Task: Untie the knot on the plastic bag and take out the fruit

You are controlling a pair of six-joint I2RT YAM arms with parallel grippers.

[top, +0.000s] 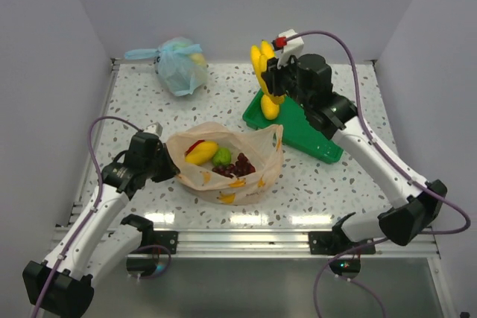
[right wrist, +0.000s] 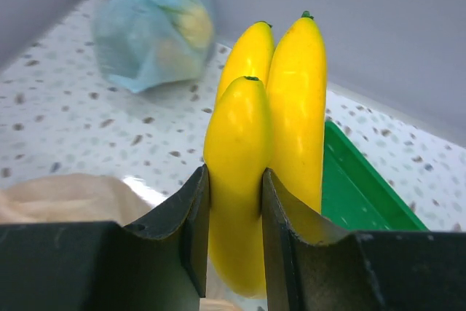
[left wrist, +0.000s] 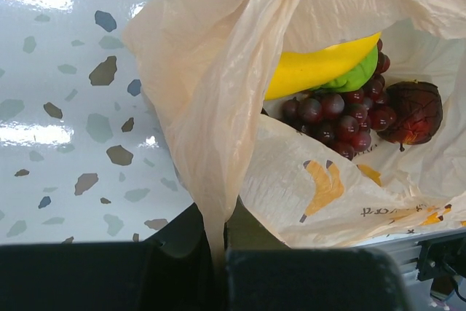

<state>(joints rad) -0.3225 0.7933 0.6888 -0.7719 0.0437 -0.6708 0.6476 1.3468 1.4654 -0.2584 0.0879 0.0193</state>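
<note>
The pale-orange plastic bag (top: 246, 180) lies in the middle of the table with its mouth spread open; no knot shows on it. Inside lie a yellow mango (left wrist: 320, 67), a green lime (left wrist: 360, 74), dark purple grapes (left wrist: 335, 114) and a brown-maroon piece (left wrist: 415, 111). My left gripper (left wrist: 218, 253) is shut on a pinched fold of the bag's left rim (top: 173, 156). My right gripper (right wrist: 234, 202) is shut on a bunch of yellow bananas (right wrist: 291, 92), held upright in the air over the back left end of the green tray (top: 313, 135).
A knotted light blue bag (top: 179, 65) with fruit inside lies at the back left. The green tray (right wrist: 364, 187) sits tilted at the right of the orange bag. White walls close the back and sides, and a metal rail runs along the near edge.
</note>
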